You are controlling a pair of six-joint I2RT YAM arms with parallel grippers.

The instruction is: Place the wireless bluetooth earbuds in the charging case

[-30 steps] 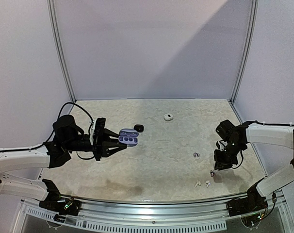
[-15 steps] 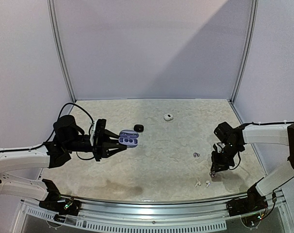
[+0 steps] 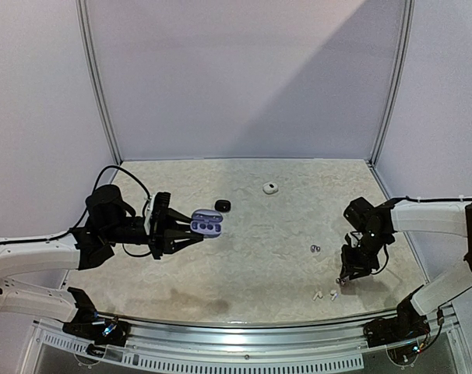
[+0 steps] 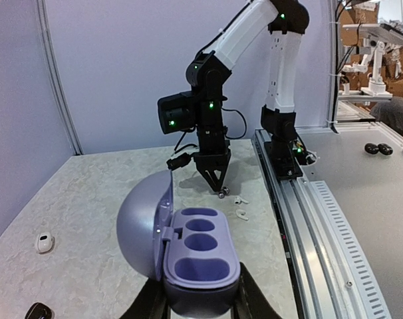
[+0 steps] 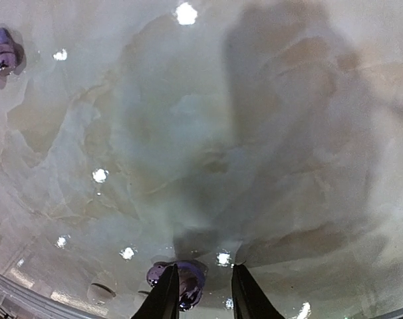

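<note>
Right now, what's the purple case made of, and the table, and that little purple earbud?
The purple charging case looks like smooth plastic with a satin finish: soft highlights on its round lid and moulded wells. The table has a glossy, marble-patterned top. Lamps reflect in it, though it may be printed laminate. The purplish earbud is probably shiny plastic, going by its bright glint.

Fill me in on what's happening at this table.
The left tool holds an open purple charging case above the table, its wells empty. The right tool is down at the tabletop with a purplish earbud between its slightly parted fingers, not clamped. A second purplish earbud and a white pair lie loose nearby.
</note>
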